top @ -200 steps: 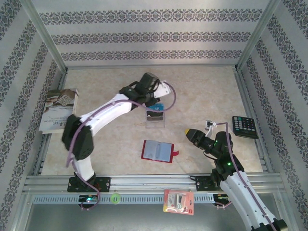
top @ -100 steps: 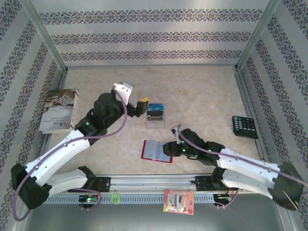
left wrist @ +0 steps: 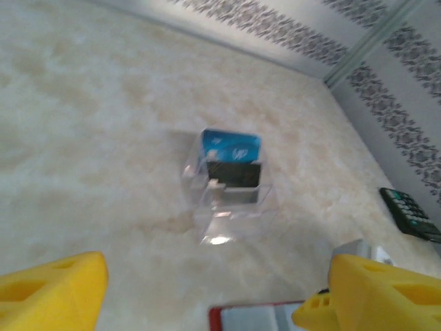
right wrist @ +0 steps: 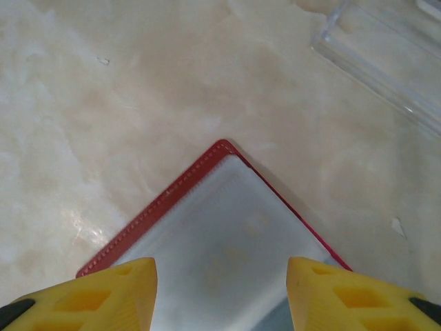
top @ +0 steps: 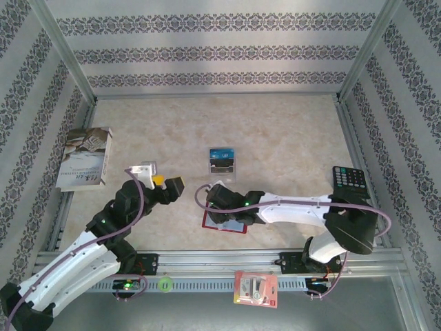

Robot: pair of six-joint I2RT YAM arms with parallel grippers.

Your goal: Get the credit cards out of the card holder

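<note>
The red card holder lies open on the table, its pale inner pocket facing up. My right gripper hovers just over it, open, one yellow finger on each side of the pocket's corner; from above the right gripper covers the holder's left half. Two credit cards stand in a clear plastic stand: a blue card behind a dark card. My left gripper is open and empty, well short of the stand, left of the holder; from above the left gripper sits at mid-left.
A black calculator lies at the right edge, beside the right arm's elbow. A book rests at the far left. On the front rail lie a blister pack and a green ring.
The left gripper has drawn back from the stand toward the near left, leaving the blue card in the stand. The right arm has swung left, its gripper now over the card holder.
</note>
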